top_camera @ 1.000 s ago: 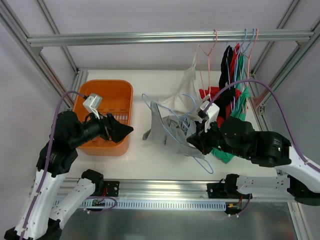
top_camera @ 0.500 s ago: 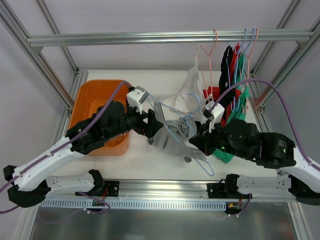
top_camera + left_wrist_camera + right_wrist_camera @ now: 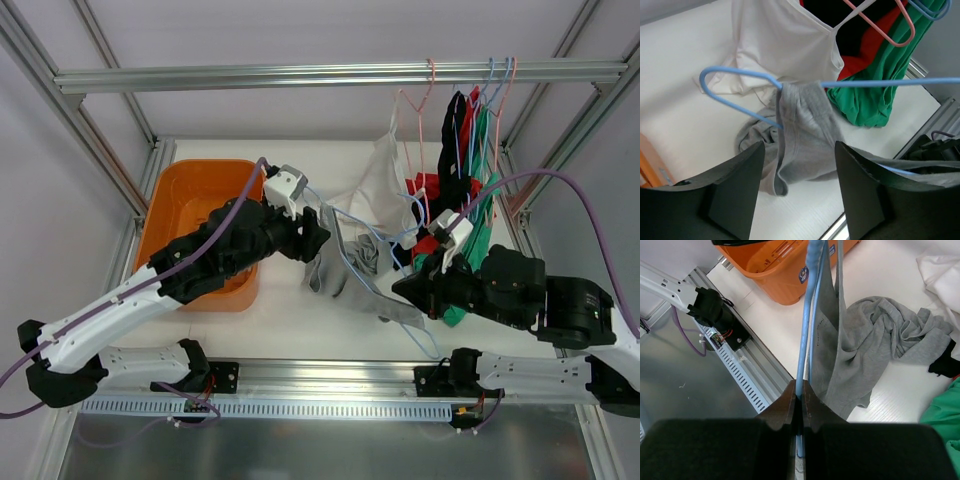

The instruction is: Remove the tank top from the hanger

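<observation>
One white table (image 3: 290, 322) under aluminium rails (image 3: 300, 76) holds a tank top (image 3: 326, 268)

The top camera looks down on the counter (image 3: 290, 320) from behind. Both wrist cameras closely share the grey tank top (image 3: 805, 135).

end effector (image 3: 799, 388) pinching blue hanger (image 3: 808, 315), grey tank top (image 3: 880, 342) draped

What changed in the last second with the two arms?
The left end effector swung from the orange bin over to the grey tank top, its jaws narrowing around the fabric but not yet gripping. The right end effector stayed clamped on the blue hanger, shifting slightly right. The hanging clothes stayed put.
</observation>
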